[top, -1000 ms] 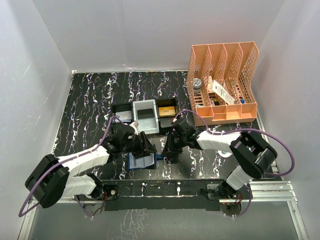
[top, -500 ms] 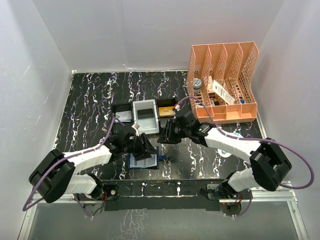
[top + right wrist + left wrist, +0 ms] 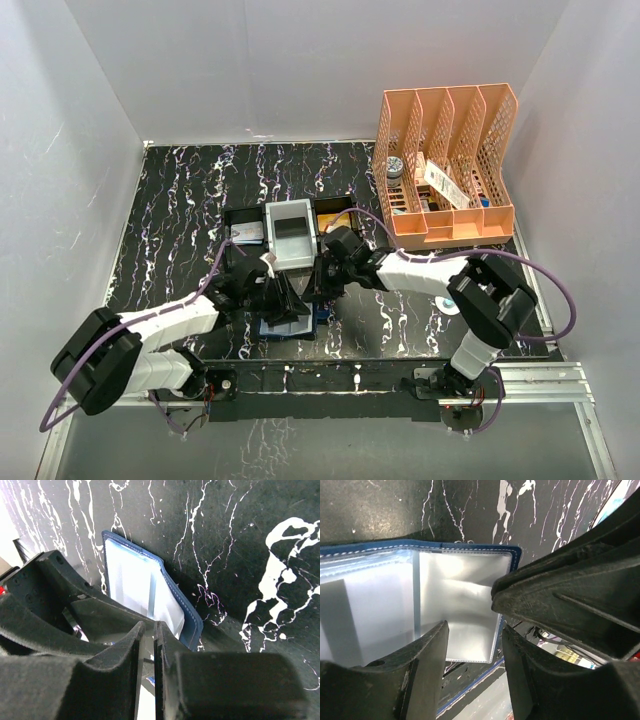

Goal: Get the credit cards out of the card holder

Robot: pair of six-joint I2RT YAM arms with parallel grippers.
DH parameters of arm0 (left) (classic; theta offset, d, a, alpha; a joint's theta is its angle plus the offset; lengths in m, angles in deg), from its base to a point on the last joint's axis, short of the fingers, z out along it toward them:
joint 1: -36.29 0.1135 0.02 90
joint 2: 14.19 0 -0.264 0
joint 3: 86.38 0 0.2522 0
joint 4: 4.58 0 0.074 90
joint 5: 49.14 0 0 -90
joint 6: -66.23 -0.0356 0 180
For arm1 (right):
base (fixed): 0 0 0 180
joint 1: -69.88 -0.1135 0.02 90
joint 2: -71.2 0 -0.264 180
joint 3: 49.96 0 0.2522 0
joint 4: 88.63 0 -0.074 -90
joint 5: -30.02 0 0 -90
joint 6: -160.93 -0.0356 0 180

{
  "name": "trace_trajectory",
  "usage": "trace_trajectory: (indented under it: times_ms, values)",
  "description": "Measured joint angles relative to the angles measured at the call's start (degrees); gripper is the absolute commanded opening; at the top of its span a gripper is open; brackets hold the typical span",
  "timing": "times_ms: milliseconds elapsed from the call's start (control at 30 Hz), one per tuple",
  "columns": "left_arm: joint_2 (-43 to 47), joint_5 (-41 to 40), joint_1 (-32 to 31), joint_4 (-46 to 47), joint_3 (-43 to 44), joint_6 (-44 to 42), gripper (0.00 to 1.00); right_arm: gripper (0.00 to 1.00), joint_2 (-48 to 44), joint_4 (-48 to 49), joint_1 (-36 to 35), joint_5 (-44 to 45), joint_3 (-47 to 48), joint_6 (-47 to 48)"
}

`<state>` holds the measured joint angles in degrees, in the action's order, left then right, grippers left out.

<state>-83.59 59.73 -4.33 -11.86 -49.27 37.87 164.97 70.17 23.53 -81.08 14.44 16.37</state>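
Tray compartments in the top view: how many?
3, side by side mid-table: left compartment, black; middle compartment, pale grey; right compartment, black. None seems hidden.

From above, the card holder (image 3: 290,328) is mostly buried under the left gripper (image 3: 289,308) and right gripper (image 3: 322,285). Left wrist view crops its left side. Can't tell if the sleeves (image 3: 462,605) hold credit cards, or if the right jaws pinch anything.
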Motion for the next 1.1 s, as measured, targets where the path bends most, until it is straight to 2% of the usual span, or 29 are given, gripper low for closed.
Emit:
trace_trajectory:
  times_ms: [167, 267, 500, 600, 700, 833, 1100]
  values:
    - [2.7, 0.0, 0.0, -3.6, 0.0, -2.1, 0.47, 0.11, 2.4, -0.6, -2.3, 2.3, 1.6, 0.2]
    - [5.3, -1.2, 0.0, -8.6, 1.3, -4.1, 0.55, 0.13, 2.8, -1.3, -3.8, 4.4, 1.0, 0.0]
    - [16.0, -16.4, 0.2, -28.6, 11.4, -7.5, 0.6, 0.16, 2.7, -3.1, -5.5, 9.8, 0.0, -0.4]
    - [16.0, -20.4, 1.4, -32.9, 12.7, -7.8, 0.56, 0.19, 2.7, -4.2, -6.2, 11.7, 0.5, -0.4]
    - [12.1, -21.0, 3.8, -35.3, 12.3, -8.3, 0.53, 0.21, 3.1, -5.8, -7.4, 13.3, 2.2, -0.5]
    - [10.0, -20.2, 6.0, -35.4, 11.0, -8.9, 0.43, 0.23, 4.6, -7.5, -9.7, 15.6, 5.9, -0.8]
    - [12.8, -18.0, 6.4, -31.9, 3.5, -7.5, 0.34, 0.38, 9.4, -10.9, -13.0, 19.6, 13.2, -1.8]
